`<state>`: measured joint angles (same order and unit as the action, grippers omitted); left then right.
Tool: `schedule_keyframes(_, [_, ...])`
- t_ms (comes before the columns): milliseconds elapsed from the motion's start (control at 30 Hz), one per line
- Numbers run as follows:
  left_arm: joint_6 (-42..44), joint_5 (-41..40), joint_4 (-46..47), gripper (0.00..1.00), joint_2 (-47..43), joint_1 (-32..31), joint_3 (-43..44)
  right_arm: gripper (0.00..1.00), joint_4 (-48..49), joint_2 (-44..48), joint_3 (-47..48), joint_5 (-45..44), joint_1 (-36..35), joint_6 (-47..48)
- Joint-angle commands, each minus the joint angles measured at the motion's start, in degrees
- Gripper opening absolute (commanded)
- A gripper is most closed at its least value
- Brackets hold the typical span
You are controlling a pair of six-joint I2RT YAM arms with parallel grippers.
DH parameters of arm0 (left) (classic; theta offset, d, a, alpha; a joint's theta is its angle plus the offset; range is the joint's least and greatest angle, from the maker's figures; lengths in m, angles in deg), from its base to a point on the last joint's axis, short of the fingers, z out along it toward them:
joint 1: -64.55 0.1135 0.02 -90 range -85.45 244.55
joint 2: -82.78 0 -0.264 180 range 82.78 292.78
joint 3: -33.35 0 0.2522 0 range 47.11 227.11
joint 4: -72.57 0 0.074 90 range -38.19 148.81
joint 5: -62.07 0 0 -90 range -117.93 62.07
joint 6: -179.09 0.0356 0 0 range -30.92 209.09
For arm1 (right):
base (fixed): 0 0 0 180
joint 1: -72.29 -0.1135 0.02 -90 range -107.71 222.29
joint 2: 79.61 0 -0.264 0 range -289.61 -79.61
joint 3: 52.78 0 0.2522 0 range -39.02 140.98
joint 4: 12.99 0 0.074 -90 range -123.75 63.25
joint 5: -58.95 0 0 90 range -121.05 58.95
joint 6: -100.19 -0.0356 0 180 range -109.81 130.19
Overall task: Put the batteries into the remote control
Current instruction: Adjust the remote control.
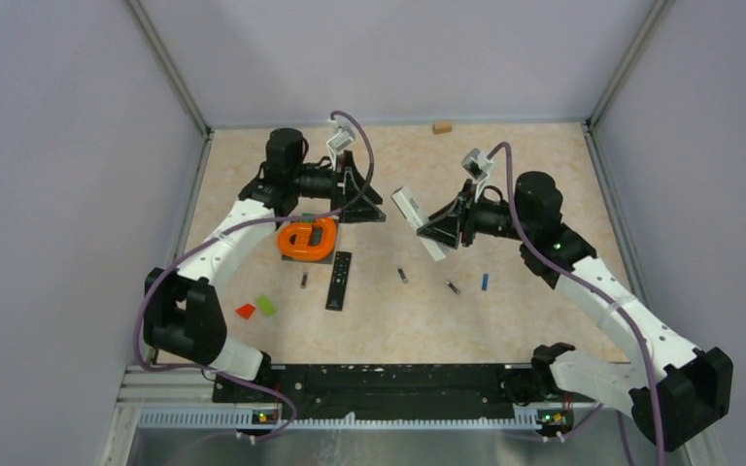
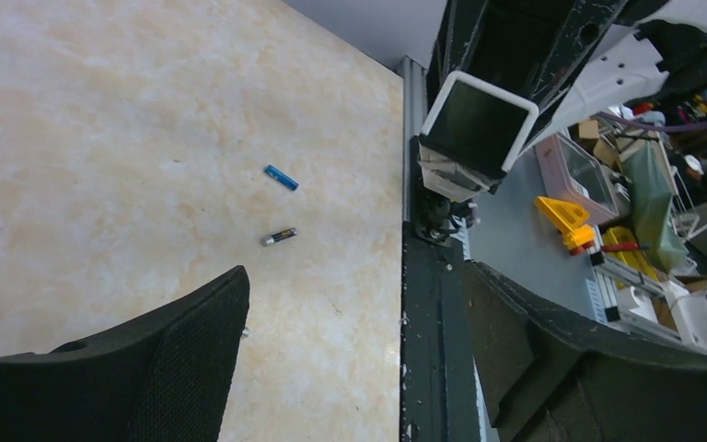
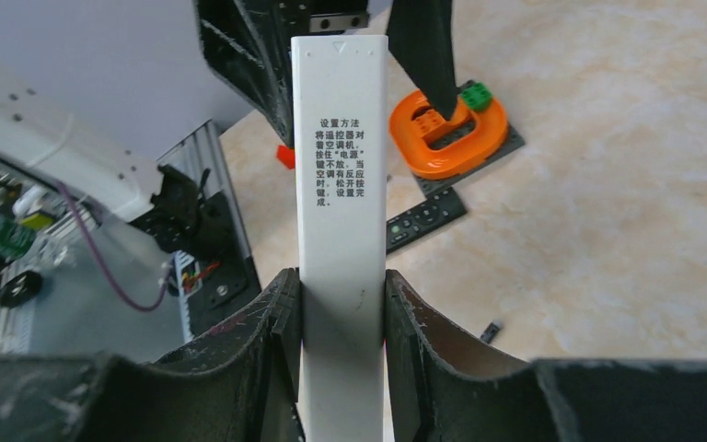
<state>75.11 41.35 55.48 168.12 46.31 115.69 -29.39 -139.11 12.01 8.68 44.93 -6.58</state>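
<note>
Left pincer (image 2: 354,285): fingers spread wide with nothing between them, hanging above the table.
Right pincer (image 3: 342,281): pinching the white remote (image 3: 342,184) across its width near its middle. One end juts out past the fingertips, printed face toward the wrist camera.
Remote's jutting end: points toward the left pincer, near it but apart.
Blue battery (image 2: 281,177): flat on the table, ahead of the left pincer's spread fingers and well apart from them.
Dark battery (image 2: 278,237): near the blue one, a little closer to the left pincer.
Third battery (image 1: 403,276): on the table on the near side of the gap between the two pincers.
Fourth battery (image 1: 304,281): just beside the black remote (image 1: 340,280), on the side away from the right pincer.
Orange ring (image 1: 309,238): on a dark base, close by the left pincer; the black remote lies just nearer than it.
Red block (image 1: 245,311), green block (image 1: 267,304): side by side, well apart from both pincers.
</note>
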Motion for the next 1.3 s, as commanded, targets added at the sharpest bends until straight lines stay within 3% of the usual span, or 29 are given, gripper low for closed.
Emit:
schedule_keyframes(0, [3.59, 8.68, 0.67, 0.87, -2.75, -1.66, 0.43, 0.23, 5.08, -0.32, -0.42, 12.15, -0.19, -1.27])
schedule_keyframes(167, [5.43, 9.40, 0.92, 0.86, -5.67, -3.13, -1.68, 0.23, 5.46, -2.88, 0.71, 13.53, -1.51, -1.11])
schedule_keyframes(500, [-0.26, 11.26, 2.87, 0.66, -8.54, -4.51, -3.58, 0.21, 8.58, -7.73, 2.93, 15.35, -4.68, -0.91])
schedule_keyframes(767, [-2.56, 10.31, 2.89, 0.58, -10.71, -4.61, -4.64, 0.21, 11.58, -8.00, 2.85, 17.40, -5.03, -1.97])
schedule_keyframes(933, [-3.92, 9.28, 4.78, 0.42, -11.09, -4.69, -4.92, 0.21, 13.23, -7.84, 2.58, 17.22, -5.08, -2.67])
schedule_keyframes(1100, [-4.56, 9.18, 6.01, 0.36, -11.57, -4.70, -5.51, 0.21, 14.48, -7.81, 2.36, 17.08, -5.08, -3.27])
schedule_keyframes(1167, [-4.65, 9.26, 6.31, 0.36, -11.72, -4.78, -5.64, 0.21, 14.98, -7.96, 2.28, 17.05, -5.08, -3.63])
schedule_keyframes(1267, [-4.29, 9.80, 6.39, 0.49, -12.06, -4.78, -5.96, 0.20, 15.94, -8.20, 2.18, 17.05, -5.08, -4.43])
